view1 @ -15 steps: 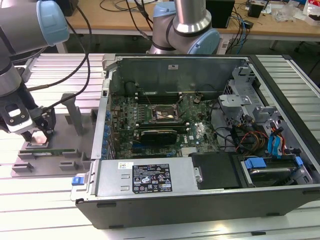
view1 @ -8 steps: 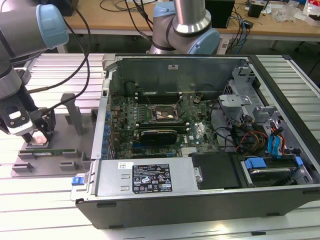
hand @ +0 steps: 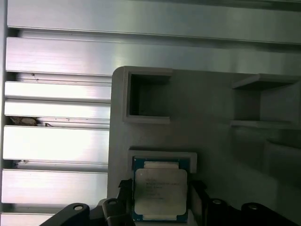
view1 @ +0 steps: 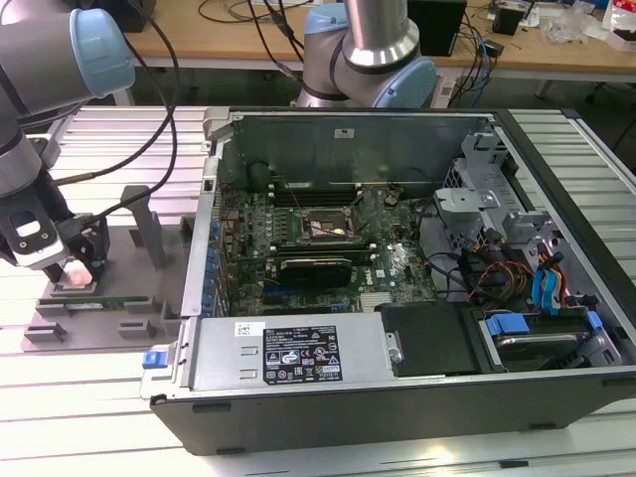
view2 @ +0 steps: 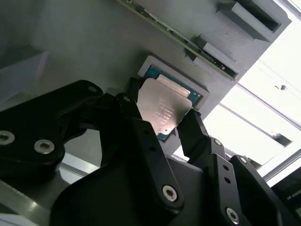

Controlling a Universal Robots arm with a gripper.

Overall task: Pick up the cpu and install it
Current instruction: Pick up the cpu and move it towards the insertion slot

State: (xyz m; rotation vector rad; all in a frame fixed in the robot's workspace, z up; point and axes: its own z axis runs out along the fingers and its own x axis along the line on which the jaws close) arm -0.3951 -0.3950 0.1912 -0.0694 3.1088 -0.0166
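I'm seeing gripper [view2: 161, 107] straddling cpu [hand: 161, 188] at case's [view1: 397, 412] 9 o'clock, hold I cannot tell; fingers square to the cpu.

The cpu [hand: 160, 190] is showing a smooth, shiny silver metal top. The gripper [view2: 161, 113] is looking matt black, the holder [hand: 211, 108] is reading as matt grey plastic, and the table [hand: 56, 141] is gleaming as ribbed bare metal.
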